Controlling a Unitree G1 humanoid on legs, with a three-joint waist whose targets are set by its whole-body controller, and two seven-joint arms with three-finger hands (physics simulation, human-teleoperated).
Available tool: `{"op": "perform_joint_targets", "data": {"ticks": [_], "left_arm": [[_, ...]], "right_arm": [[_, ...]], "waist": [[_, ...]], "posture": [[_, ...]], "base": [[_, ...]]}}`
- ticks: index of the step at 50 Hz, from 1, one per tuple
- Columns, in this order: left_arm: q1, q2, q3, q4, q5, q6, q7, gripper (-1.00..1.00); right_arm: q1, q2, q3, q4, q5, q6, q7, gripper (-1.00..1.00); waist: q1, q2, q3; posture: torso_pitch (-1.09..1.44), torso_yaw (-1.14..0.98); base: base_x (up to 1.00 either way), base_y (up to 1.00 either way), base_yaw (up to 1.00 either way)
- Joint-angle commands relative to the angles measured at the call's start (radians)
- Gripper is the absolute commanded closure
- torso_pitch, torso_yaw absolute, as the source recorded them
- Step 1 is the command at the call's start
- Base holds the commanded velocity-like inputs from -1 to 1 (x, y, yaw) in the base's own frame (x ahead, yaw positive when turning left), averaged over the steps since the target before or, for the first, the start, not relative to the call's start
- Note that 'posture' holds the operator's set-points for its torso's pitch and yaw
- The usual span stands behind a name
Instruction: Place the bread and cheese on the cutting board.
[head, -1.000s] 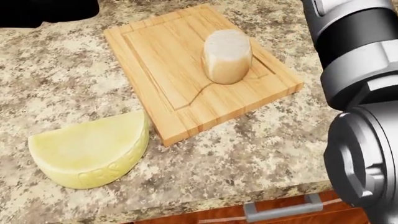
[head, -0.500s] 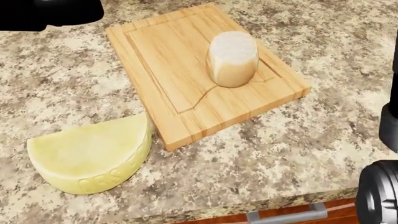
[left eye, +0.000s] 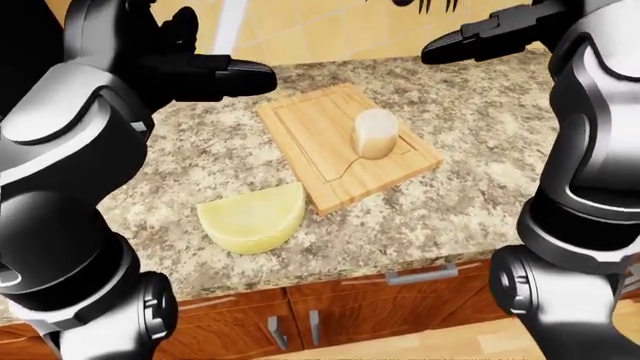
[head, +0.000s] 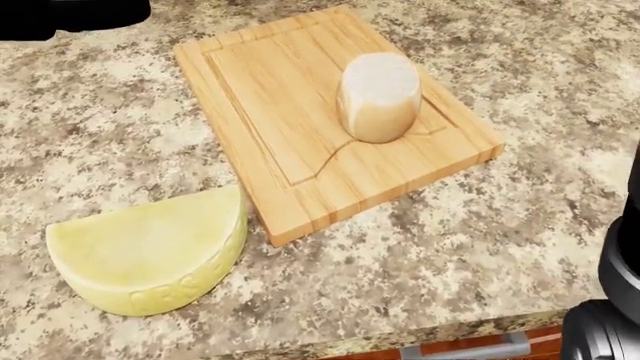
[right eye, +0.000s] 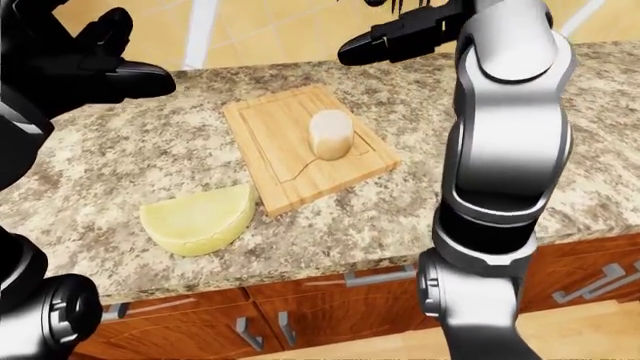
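The pale, stubby cylinder of bread (head: 378, 96) already stands upright on the rectangular light-wood cutting board (head: 270, 97), toward its right side in the head view. The half-wheel of pale yellow cheese (head: 150, 251) lies off the board on the speckled granite counter (head: 470, 225), its corner just beside the board's lower-left edge. Both hands hang raised above the counter, holding nothing: the black left hand (left eye: 205, 71) with fingers spread, the black right hand (right eye: 395, 34) extended and empty. The bread step looks finished; the cheese remains. Next, probably the left hand must descend, close around the cheese and lift it onto the board's bare left portion.
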Motion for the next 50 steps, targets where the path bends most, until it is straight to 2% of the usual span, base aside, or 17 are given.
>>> {"op": "perform_joint_targets", "data": {"ticks": [1,5,13,18,21,27,36,43,46,50], "left_arm": [[-0.031,0.012,0.013,-0.028,-0.017,-0.019,0.015,-1.0],[-0.029,0.018,0.011,-0.031,-0.035,-0.019,0.026,-1.0],[0.039,0.035,0.005,-0.088,-0.049,-0.008,0.019,-1.0],[0.109,0.032,-0.031,-0.137,0.002,-0.012,-0.03,-1.0],[0.156,0.026,-0.046,-0.159,0.06,-0.02,-0.083,-1.0],[0.256,0.041,-0.081,-0.202,0.227,-0.042,-0.248,-1.0],[0.277,0.044,-0.083,-0.231,0.449,-0.019,-0.463,-1.0],[0.331,0.05,-0.076,-0.25,0.593,-0.039,-0.621,-1.0],[0.329,0.058,-0.08,-0.266,0.633,-0.02,-0.703,-1.0],[0.3,0.071,-0.05,-0.3,0.644,0.045,-0.807,-1.0]], "right_arm": [[-0.029,-0.009,-0.007,-0.03,-0.003,-0.018,-0.012,-1.0],[-0.024,-0.012,-0.009,-0.045,0.0,-0.007,-0.011,-1.0],[-0.026,-0.014,-0.006,-0.04,0.008,-0.008,-0.016,-1.0],[-0.021,-0.016,-0.011,-0.046,0.011,-0.005,-0.017,-1.0],[-0.022,-0.015,-0.007,-0.042,0.012,-0.008,-0.021,-1.0],[-0.014,-0.006,-0.005,-0.036,0.015,-0.02,-0.03,-1.0],[0.004,-0.002,-0.009,-0.038,0.023,-0.027,-0.039,-1.0],[0.013,0.003,-0.007,-0.03,0.028,-0.039,-0.048,-1.0],[0.014,0.001,-0.007,-0.029,0.028,-0.039,-0.049,-1.0],[0.014,0.002,-0.008,-0.025,0.03,-0.043,-0.051,-1.0]], "waist": [[0.0,0.0,-0.031],[0.0,0.002,-0.03],[-0.001,0.005,-0.031],[-0.001,0.005,-0.031],[0.0,0.006,-0.032],[0.0,0.006,-0.034],[0.003,0.003,-0.036],[0.004,0.002,-0.038],[0.005,0.003,-0.04],[0.006,0.0,-0.039]], "posture": [[0.0,0.0],[0.0,0.0],[0.0,0.0],[0.0,0.0],[0.0,0.0],[0.0,0.0],[0.0,0.0],[0.0,0.0],[0.0,0.0],[0.0,0.0]], "base": [[0.0,0.0,0.0],[0.0,0.0,0.0],[0.0,0.0,0.0],[0.0,0.0,0.0],[0.0,0.0,0.0],[0.0,0.0,0.0],[0.0,0.0,0.0],[0.0,0.0,0.0],[0.0,0.0,0.0],[0.0,0.0,0.0]]}}
